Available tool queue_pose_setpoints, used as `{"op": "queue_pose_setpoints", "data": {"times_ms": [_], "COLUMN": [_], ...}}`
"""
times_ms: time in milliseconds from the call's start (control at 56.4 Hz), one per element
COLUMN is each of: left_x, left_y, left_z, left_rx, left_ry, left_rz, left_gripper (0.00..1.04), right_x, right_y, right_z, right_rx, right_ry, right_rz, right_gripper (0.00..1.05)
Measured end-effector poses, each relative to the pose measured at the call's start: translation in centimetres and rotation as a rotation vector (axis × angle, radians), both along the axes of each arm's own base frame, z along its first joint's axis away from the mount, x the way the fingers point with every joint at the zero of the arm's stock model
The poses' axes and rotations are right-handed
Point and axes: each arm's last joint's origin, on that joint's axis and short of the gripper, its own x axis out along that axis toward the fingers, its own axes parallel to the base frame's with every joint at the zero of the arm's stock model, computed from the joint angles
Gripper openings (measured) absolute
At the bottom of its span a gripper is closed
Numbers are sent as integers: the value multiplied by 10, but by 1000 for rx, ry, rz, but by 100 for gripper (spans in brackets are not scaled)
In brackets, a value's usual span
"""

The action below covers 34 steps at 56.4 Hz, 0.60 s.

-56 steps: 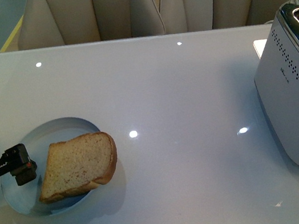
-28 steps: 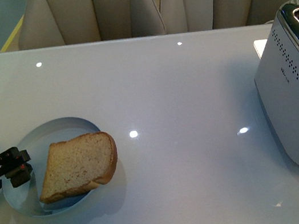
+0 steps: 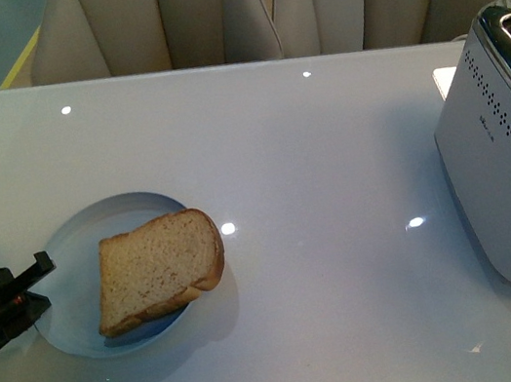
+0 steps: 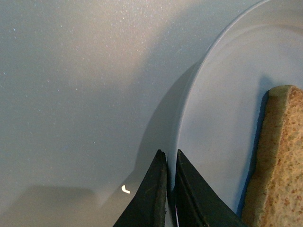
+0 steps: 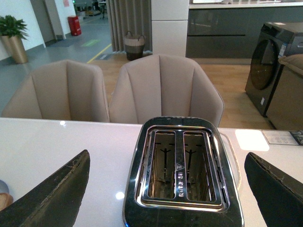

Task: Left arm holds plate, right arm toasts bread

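The pale blue-grey plate (image 3: pixel 72 245) sits at the table's near left, with the slice of brown bread (image 3: pixel 158 267) lying on it and overhanging its right rim. My left gripper (image 3: pixel 37 279) is at the plate's left edge. In the left wrist view its two black fingers (image 4: pixel 169 160) are shut on the plate's rim (image 4: pixel 189 109), and the bread's crust (image 4: pixel 279 161) lies just beyond. My right gripper (image 5: pixel 166 163) is open and empty above the toaster (image 5: pixel 137 189), whose two slots hold nothing. It is out of the front view.
The silver toaster (image 3: pixel 506 177) stands on the table's right side. Beige chairs (image 3: pixel 204 12) line the far side of the white table (image 3: pixel 306 142). A white card (image 5: pixel 251 139) lies behind the toaster.
The plate and bread have shifted to the right. My left gripper closed on the plate's left rim and now pinches it.
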Motion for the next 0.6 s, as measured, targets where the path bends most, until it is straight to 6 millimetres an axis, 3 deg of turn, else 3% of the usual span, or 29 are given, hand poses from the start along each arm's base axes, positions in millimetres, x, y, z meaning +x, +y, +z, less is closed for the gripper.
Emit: {"op": "queue_pose_setpoints", "data": {"times_ms": [354,461,602], "left_x": [-12,-13,-12], "left_y": [11,14,12], "left_z": [29,47,91], "left_rx": [-84,-93,-97], "left_ry": [-31,-64,-118], "left_rz": [87,99,94], "left_gripper": [3,3,3], "right_x": [0,0,0], "right_y": [0,0,0], "right_z": [0,0,0], "right_rx": [0,0,0], "right_ry": [0,0,0], "right_rz": [0,0,0], "right_gripper": [96,96,96]}}
